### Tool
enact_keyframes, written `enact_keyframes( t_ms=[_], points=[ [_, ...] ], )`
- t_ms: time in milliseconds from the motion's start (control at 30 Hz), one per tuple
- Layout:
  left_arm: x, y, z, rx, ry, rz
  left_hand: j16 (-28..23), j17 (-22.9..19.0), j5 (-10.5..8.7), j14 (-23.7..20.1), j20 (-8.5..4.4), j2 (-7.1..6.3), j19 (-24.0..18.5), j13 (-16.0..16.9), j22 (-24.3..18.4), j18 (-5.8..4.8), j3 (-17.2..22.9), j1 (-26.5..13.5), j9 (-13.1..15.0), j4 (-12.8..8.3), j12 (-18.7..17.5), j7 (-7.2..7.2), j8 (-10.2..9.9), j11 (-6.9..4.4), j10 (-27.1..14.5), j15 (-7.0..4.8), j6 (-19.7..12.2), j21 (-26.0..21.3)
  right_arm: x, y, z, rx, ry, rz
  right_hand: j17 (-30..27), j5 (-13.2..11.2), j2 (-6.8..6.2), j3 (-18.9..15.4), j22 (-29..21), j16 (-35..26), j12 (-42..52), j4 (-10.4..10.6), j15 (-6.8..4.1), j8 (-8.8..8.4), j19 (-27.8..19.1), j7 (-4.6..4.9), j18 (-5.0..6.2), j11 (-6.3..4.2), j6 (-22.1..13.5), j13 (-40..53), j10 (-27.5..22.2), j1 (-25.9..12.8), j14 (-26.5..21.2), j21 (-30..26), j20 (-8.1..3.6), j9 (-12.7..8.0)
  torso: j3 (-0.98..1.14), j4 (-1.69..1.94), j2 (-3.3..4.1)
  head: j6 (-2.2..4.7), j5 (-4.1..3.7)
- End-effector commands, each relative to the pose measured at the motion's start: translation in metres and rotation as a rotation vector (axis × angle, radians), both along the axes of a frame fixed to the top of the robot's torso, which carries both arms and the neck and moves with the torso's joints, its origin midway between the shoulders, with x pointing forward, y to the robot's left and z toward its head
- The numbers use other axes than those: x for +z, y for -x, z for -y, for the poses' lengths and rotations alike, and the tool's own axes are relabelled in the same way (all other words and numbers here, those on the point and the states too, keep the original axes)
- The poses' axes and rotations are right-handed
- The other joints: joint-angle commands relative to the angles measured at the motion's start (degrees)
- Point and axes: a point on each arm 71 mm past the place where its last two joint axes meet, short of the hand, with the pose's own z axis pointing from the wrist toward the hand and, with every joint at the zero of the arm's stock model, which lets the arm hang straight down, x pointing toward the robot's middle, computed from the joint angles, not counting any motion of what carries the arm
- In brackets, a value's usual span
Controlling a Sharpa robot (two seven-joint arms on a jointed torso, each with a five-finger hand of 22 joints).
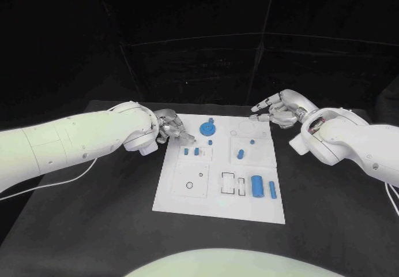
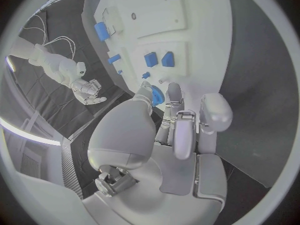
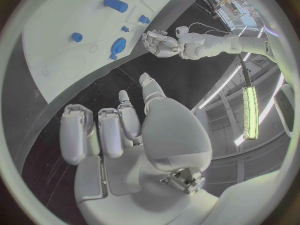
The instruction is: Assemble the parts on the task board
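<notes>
The white task board [image 1: 218, 203] lies mid-table. At its far end stands a blue round gear-like part [image 1: 208, 125], with two small blue blocks [image 1: 191, 152] nearer the robot and a blue cylinder [image 1: 258, 185] by the near right corner. My left hand [image 1: 170, 128] hovers at the board's far left corner, fingers apart and holding nothing. In the left wrist view its fingertips [image 2: 174, 91] lie just beside the round part [image 2: 156, 95]. My right hand [image 1: 278, 109] hangs off the far right corner, fingers [image 3: 100, 130] loosely bent, empty, apart from the board [image 3: 56, 15].
More blue parts sit on the board: a short peg [image 1: 241, 153], a tiny piece [image 1: 210, 142] and a slim bar [image 1: 272, 189] beside the cylinder. Bare black table [image 1: 100, 219] surrounds the board. A thin white cable [image 1: 50, 183] trails under my left arm.
</notes>
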Motion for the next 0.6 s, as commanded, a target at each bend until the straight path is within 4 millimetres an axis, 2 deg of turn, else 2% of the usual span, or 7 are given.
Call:
enact_keyframes(
  t_ms=[33,67,133,233,267,467,600],
  points=[
    [0.015,-0.003,0.014,-0.069,0.201,0.148,-7.69,-3.28,0.39,-1.35,0.53,1.02,-7.25,-2.28,-11.95,2.66,1.51,4.66,-1.14,-2.26,-3.44,1.17,-0.92,0.82,-4.10,1.02,-0.50,-10.01,0.002,0.000,-0.001,0.005,-0.003,0.005,-0.09,0.18,0.55,-0.48,-0.06,-0.29,-0.20,-0.01,-0.33,0.33,-0.51,-0.17,1.08,-0.17,0.22,1.79,-0.35,-0.04,2.99,-0.20,-0.07,0.04,0.06,0.06,0.04,0.23,-0.21],
    [0.017,-0.004,0.018,-0.089,0.222,0.180,-11.50,-7.65,0.02,-3.86,0.80,1.40,-10.31,-3.28,-16.49,3.44,2.47,7.00,-1.79,-3.47,-4.95,1.42,-1.55,1.03,-5.81,1.38,-0.91,-14.13,0.002,0.000,-0.001,0.005,-0.003,0.005,-0.09,0.18,0.55,-0.48,-0.06,-0.29,-0.20,-0.01,-0.33,0.33,-0.51,-0.17,1.08,-0.17,0.22,1.79,-0.35,-0.04,2.99,-0.20,-0.07,0.04,0.05,0.05,0.05,0.33,-0.30],
    [0.021,-0.005,0.026,-0.138,0.238,0.251,-18.51,-14.95,0.32,-8.97,1.76,1.84,-13.35,-6.42,-19.75,3.56,4.96,11.95,-4.36,-6.20,-8.84,2.36,-3.88,2.04,-8.99,2.15,-0.94,-18.57,0.001,0.000,-0.001,0.005,-0.003,0.005,-0.09,0.18,0.55,-0.48,-0.06,-0.29,-0.20,-0.01,-0.33,0.33,-0.51,-0.17,1.08,-0.17,0.22,1.79,-0.35,-0.04,2.99,-0.20,-0.07,0.04,0.05,0.01,0.08,0.46,-0.38],
    [0.026,-0.005,0.040,-0.247,0.205,0.383,-23.72,-20.73,0.43,-12.71,2.28,0.54,-14.17,-10.77,-21.41,3.98,8.24,15.66,-9.15,-9.47,-12.61,2.74,-8.09,2.85,-9.89,3.10,1.51,-21.26,0.001,0.000,-0.002,0.007,-0.003,0.005,-0.08,0.20,0.54,-0.55,-0.05,-0.30,-0.21,0.03,-0.33,0.33,-0.51,-0.17,1.08,-0.17,0.20,1.78,-0.37,-0.06,2.99,-0.20,-0.07,0.03,0.02,-0.07,0.12,0.61,-0.53],
    [0.026,-0.005,0.045,-0.283,0.183,0.416,-24.23,-21.70,0.38,-12.95,2.67,-0.29,-13.97,-12.66,-21.78,3.77,9.55,15.79,-11.46,-10.41,-13.79,2.82,-10.22,2.96,-9.35,2.68,2.60,-21.80,0.001,0.000,-0.002,0.008,-0.003,0.004,-0.08,0.20,0.54,-0.56,-0.05,-0.30,-0.21,0.03,-0.33,0.33,-0.51,-0.17,1.08,-0.17,0.20,1.78,-0.37,-0.06,2.99,-0.20,-0.07,0.03,0.04,-0.10,0.12,0.76,-0.66],
    [0.018,-0.004,0.065,-0.445,0.034,0.502,-24.61,-23.04,-0.06,-12.79,2.86,-3.41,-13.30,-15.68,-22.26,3.82,9.23,13.07,-14.06,-10.61,-16.65,2.61,-12.47,3.42,-11.25,3.53,4.24,-22.38,0.001,0.000,-0.005,0.014,-0.004,0.003,-0.08,0.20,0.54,-0.56,-0.05,-0.30,-0.21,0.03,-0.33,0.33,-0.51,-0.17,1.08,-0.17,0.20,1.78,-0.37,-0.06,2.99,-0.20,-0.07,0.03,0.08,-0.16,0.10,1.03,-0.90],
    [0.009,-0.005,0.073,-0.505,-0.049,0.500,-20.41,-19.65,0.05,-8.39,2.96,-4.55,-10.28,-17.96,-22.53,3.99,8.37,11.53,-15.95,-10.49,-18.42,2.40,-14.19,3.41,-12.02,3.41,5.46,-22.00,0.001,0.000,-0.006,0.018,-0.005,0.002,-0.08,0.20,0.54,-0.56,-0.05,-0.30,-0.21,0.03,-0.33,0.33,-0.51,-0.17,1.08,-0.17,0.20,1.78,-0.37,-0.06,2.99,-0.20,-0.07,0.03,0.05,-0.07,0.14,1.10,-1.08]
  ],
)
